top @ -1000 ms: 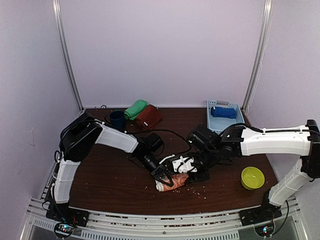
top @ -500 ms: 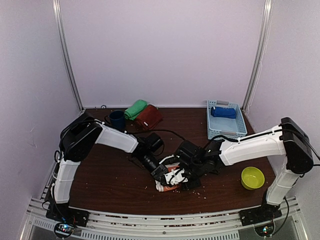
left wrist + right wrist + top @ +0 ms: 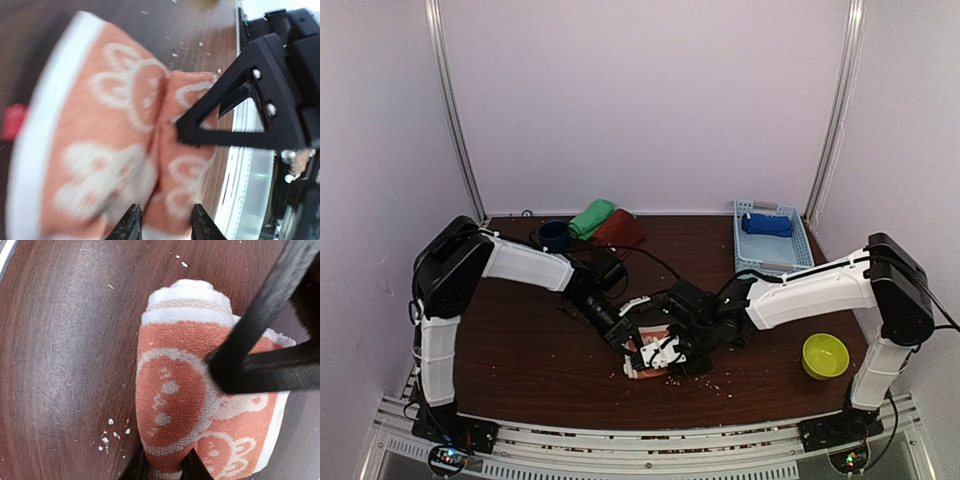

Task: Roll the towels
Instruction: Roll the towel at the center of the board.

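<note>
A robot test booth in a lab. Plain lilac walls (image 3: 650, 100) stand beyond the left gripper (image 3: 632, 340), an aluminium rail (image 3: 620, 445) behind it.

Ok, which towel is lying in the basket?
The blue towel, inside the basket; the green towel, maroon towel and orange towel all lie on the table.

Left, right fingers (image 3: 625, 338) on orange towel (image 3: 638, 368)

Near towel (image 3: 172, 390) on table (image 3: 520, 350), pinched in left claw (image 3: 165, 222) and in right claw (image 3: 165, 467) (claws meet over it). Behind-left of left claw: mug (image 3: 554, 237), far towel (image 3: 591, 218), next towel (image 3: 617, 230) touching it. Behind-right of right claw: basket (image 3: 800, 258), basket towel (image 3: 766, 225) inside. Right of right claw, well apart: bowl (image 3: 824, 355).
</note>
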